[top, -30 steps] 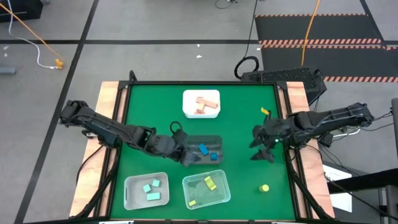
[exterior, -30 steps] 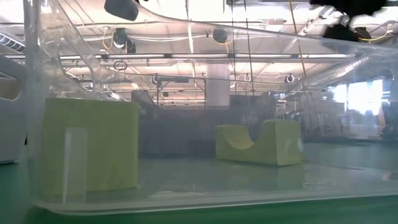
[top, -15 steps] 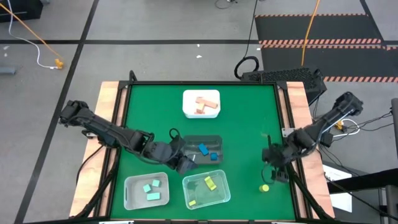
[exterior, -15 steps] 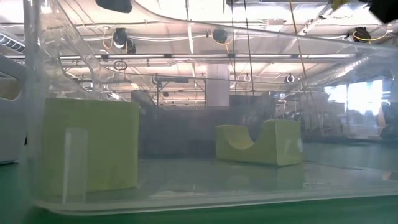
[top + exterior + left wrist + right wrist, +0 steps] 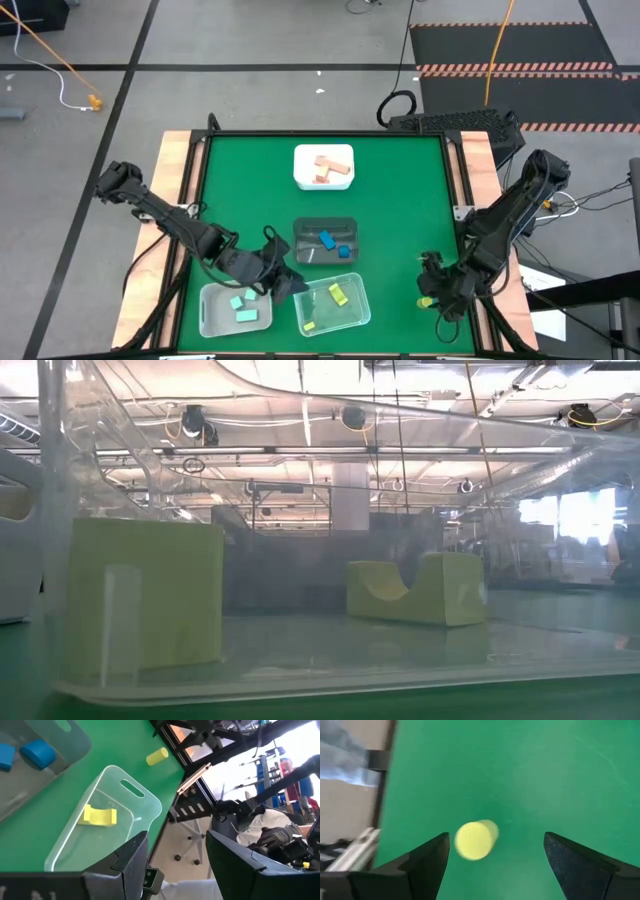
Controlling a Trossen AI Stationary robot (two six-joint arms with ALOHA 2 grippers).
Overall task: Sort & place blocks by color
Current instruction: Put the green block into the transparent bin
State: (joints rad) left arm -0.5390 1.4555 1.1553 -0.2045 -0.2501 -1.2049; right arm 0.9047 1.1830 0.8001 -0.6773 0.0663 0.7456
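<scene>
Sorting stage, final loose piece. The right gripper, jaws spread wide and empty, sits at about 4 o'clock on the green table, directly over the small yellow wooden cylinder, the only block visible outside a bin. In the right wrist view the cylinder lies on the cloth between the two dark fingers, nearer one of them and touching neither. The step in hand appears to be the approach to grasp this cylinder.

The clear plastic bin, at 6 o'clock, holds the other yellow blocks. Blue blocks lie in the dark bin at centre, mint green blocks in the translucent bin at 7 o'clock, and tan blocks in the white bin at 12 o'clock.

The left gripper, jaws apart and empty, hangs between the two front bins.

Next move, by judgement: centre the cylinder between the jaws, descend, close, and carry it toward 6 o'clock; a round piece may roll if nudged off-centre.
</scene>
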